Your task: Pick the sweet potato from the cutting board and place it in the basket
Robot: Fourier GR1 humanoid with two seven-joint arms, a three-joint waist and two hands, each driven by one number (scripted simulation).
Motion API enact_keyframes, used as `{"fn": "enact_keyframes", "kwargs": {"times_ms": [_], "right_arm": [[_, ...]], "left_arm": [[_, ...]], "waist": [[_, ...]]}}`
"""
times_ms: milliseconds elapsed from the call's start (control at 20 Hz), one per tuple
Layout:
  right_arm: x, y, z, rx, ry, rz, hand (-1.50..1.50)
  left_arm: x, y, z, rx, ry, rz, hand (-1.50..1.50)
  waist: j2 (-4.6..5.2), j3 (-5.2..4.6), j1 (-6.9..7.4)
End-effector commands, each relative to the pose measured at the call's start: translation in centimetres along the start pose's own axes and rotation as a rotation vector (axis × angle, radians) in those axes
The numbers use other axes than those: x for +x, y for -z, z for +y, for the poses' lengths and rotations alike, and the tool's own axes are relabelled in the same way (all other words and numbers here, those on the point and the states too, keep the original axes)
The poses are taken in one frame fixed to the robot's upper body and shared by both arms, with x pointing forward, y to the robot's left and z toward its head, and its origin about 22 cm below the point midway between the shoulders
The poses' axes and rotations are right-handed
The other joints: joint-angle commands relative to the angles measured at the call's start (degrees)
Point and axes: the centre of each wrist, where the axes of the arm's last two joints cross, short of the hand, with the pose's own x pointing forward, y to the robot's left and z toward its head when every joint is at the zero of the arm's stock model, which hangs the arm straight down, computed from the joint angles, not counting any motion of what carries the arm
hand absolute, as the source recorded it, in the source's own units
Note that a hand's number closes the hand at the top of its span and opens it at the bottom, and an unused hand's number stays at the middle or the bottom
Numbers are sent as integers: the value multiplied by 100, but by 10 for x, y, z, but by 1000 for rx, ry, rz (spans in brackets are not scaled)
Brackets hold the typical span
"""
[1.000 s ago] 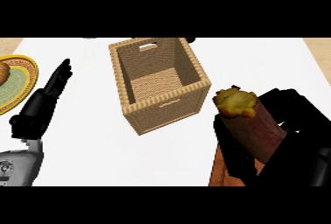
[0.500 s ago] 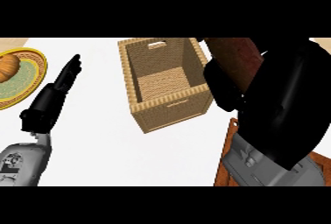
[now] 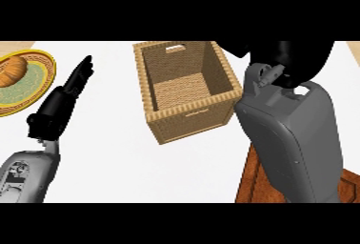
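A flat white counter top (image 3: 112,157) is filling most of the head view; at both far corners a strip of tan surface (image 3: 353,45) is showing beyond its edge, and nothing more of the room is showing. A woven tan wicker basket (image 3: 188,113), rectangular and open-topped, is standing upright near the middle, its woven floor and a slot handle in the far wall showing. At the far left a round yellow-rimmed plate (image 3: 10,107) with a green centre is lying on the counter, carrying something rounded, ribbed and orange-brown. The black left hand (image 3: 69,93) is resting between plate and basket, touching neither - fingers straight and together, pointing far. A reddish-brown wooden cutting board (image 3: 252,183) is lying at the near right, mostly hidden under the grey right forearm (image 3: 295,138). The black right hand (image 3: 290,56) is hanging at the far right, just beside the basket's right rim; whether it is closed round anything I cannot tell. The sweet potato is not showing anywhere - where it is, I cannot tell.
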Motion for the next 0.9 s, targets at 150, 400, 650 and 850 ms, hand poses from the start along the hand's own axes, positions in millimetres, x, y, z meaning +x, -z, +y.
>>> {"fn": "enact_keyframes", "kwargs": {"times_ms": [150,400,650,850], "right_arm": [[22,24,27,119,-254,296,150],[44,31,33,147,-374,292,150],[53,40,33,252,-295,309,-150],[66,39,33,300,-222,297,-150]], "left_arm": [[-8,-4,1,8,4,9,0],[-8,-4,6,8,27,21,0],[-3,0,5,20,-5,35,0],[-14,-7,5,10,18,33,0]], "waist": [[-62,-14,-70],[-90,-7,-139],[-98,9,-163],[-79,5,-134]]}}
